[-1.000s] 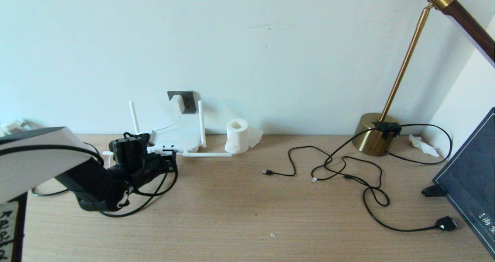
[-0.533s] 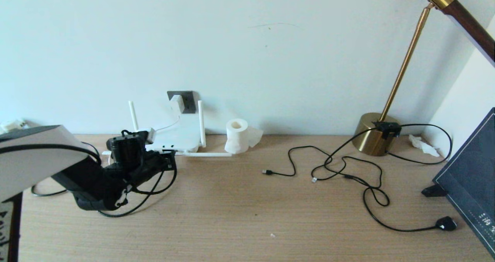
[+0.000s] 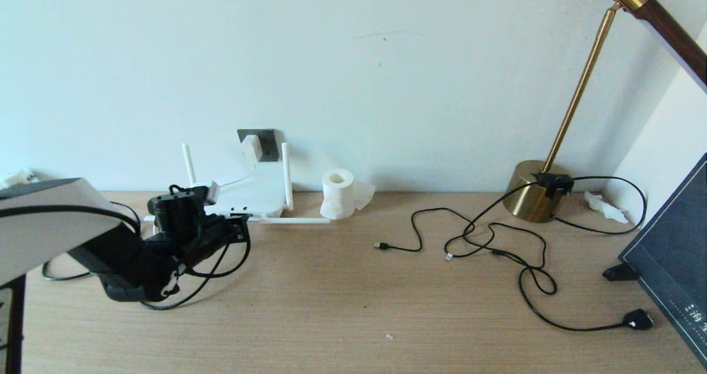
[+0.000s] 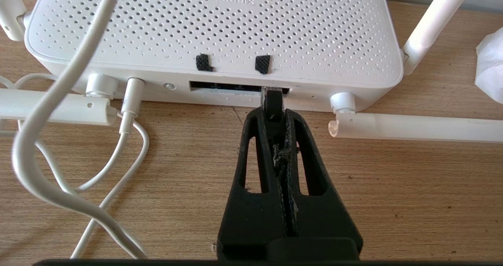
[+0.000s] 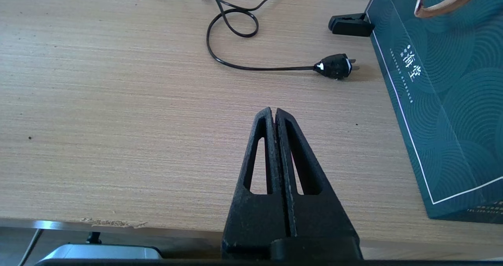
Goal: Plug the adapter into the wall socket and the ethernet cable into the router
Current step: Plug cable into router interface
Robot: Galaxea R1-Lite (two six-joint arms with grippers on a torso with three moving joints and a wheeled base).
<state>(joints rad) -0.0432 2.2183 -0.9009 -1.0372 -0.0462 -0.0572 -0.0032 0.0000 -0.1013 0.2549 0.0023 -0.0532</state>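
Note:
The white router (image 3: 255,195) lies against the wall at the back left, its perforated top (image 4: 212,26) filling the left wrist view. My left gripper (image 3: 241,232) (image 4: 272,114) is shut on the ethernet cable's black plug (image 4: 271,101). The plug's clear tip sits at the mouth of the router's dark port strip (image 4: 224,87). How deep it is in, I cannot tell. The white adapter (image 3: 252,144) sits in the dark grey wall socket (image 3: 267,141), and its thin white cord runs down to the router. My right gripper (image 5: 274,112) hangs shut and empty over bare desk near the front edge.
A tissue roll (image 3: 338,193) stands right of the router, beside a lowered antenna (image 3: 295,220). Black USB cables (image 3: 469,240), the brass lamp base (image 3: 534,198), its bulky plug (image 3: 638,319) (image 5: 334,66) and a dark teal bag (image 5: 444,81) fill the right side.
My left arm has barely moved, still holding the plug. The right arm has not moved.

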